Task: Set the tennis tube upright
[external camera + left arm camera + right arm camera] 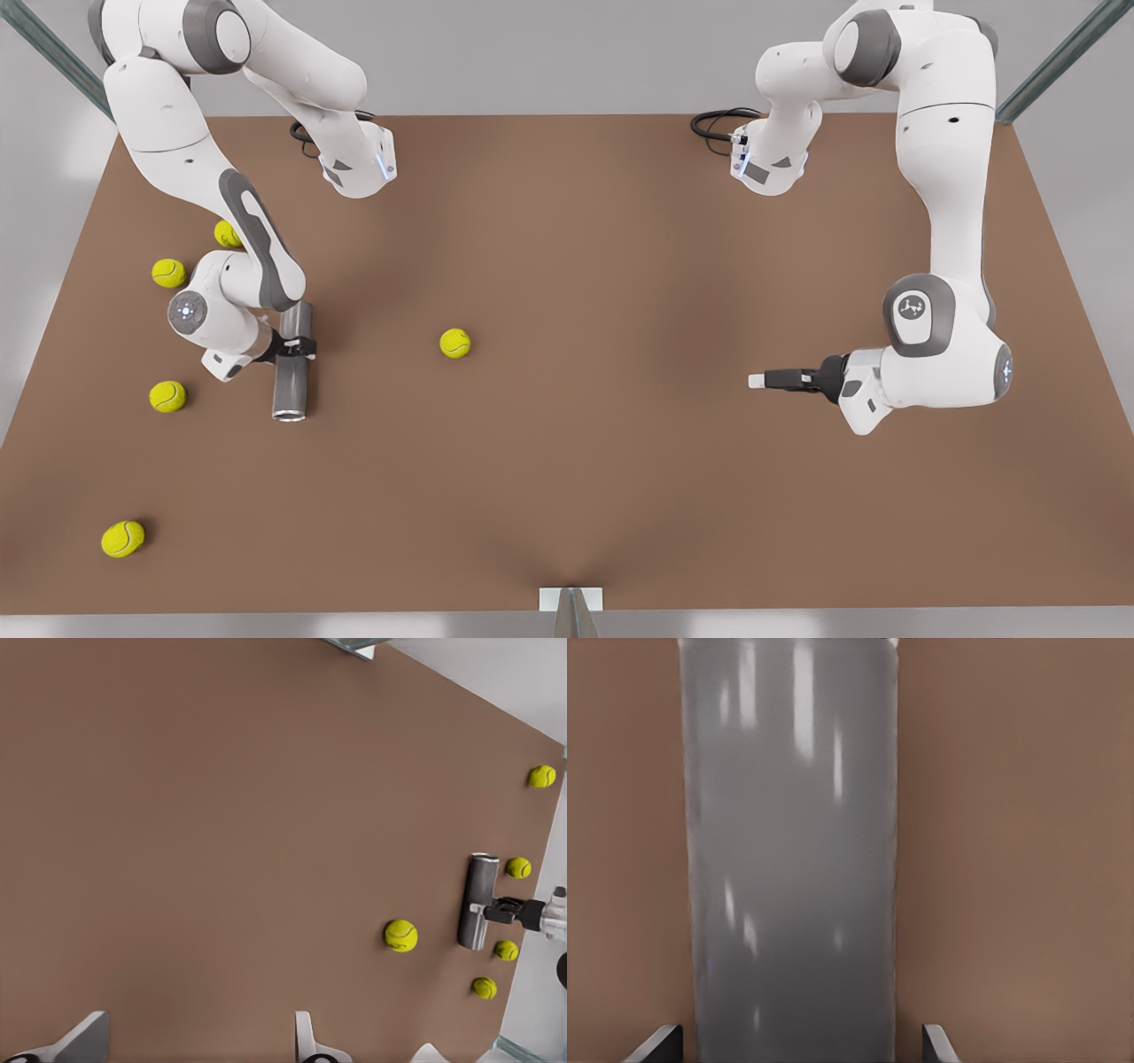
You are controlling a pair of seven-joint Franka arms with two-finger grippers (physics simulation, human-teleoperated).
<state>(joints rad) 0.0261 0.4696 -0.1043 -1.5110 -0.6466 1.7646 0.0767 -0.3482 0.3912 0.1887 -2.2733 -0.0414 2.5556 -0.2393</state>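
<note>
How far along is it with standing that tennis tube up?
Done: the right gripper has closed around the tennis tube. In hand: the tube lies flat on the table. Left: tipping it upright and letting go. The left gripper waits apart, open.

A brown table [620,372] carries it all. The tube [291,372] lies flat on it toward the front view's left, metallic rim at the near end. Five balls sit around: one [454,343] alone toward the middle, two [168,273] [227,234] behind the tube, one [167,396] just to its left, one [123,539] near the front-left corner.
</note>
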